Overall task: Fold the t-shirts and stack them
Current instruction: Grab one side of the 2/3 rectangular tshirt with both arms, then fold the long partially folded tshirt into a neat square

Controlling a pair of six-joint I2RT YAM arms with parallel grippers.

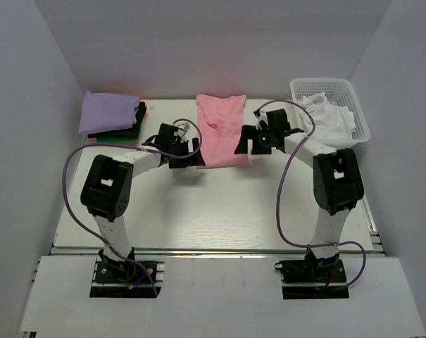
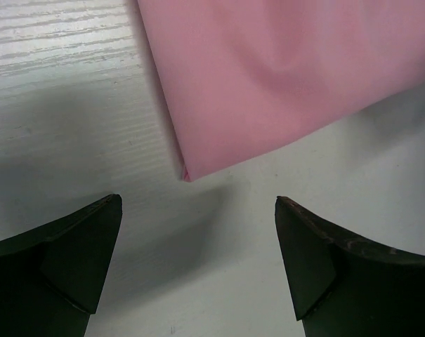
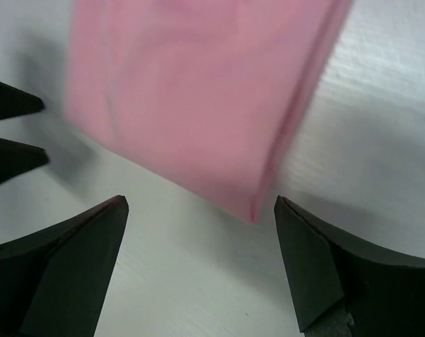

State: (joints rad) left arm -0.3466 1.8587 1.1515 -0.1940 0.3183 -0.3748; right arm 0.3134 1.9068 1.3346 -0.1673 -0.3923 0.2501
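White wood-grain table fills the walled cell, and at the upper centre of the overhead frame lies the pink t-shirt, narrowed into a long strip with its neck end towards the top of the frame.

We have the left gripper hanging just short of the strip's near left corner, jaws spread wide and holding nothing. That corner sits between the fingertips and a little ahead of them. The right gripper mirrors it at the near right corner, also wide and empty, though its view is blurred.

Outward from there, the left arm and right arm reach in from the bottom of the overhead frame and flank the hem. In the upper left a lavender t-shirt tops a pile, with a black t-shirt and a green t-shirt showing at the edges. In the upper right the white basket holds a white cloth.

We judge the step in hand to be pinching the two hem corners to fold the strip up towards the neck. To do it well, we should bring both grippers low and slip one finger of each under every layer. Then we close both together, and lift and carry evenly so the fold lands square.
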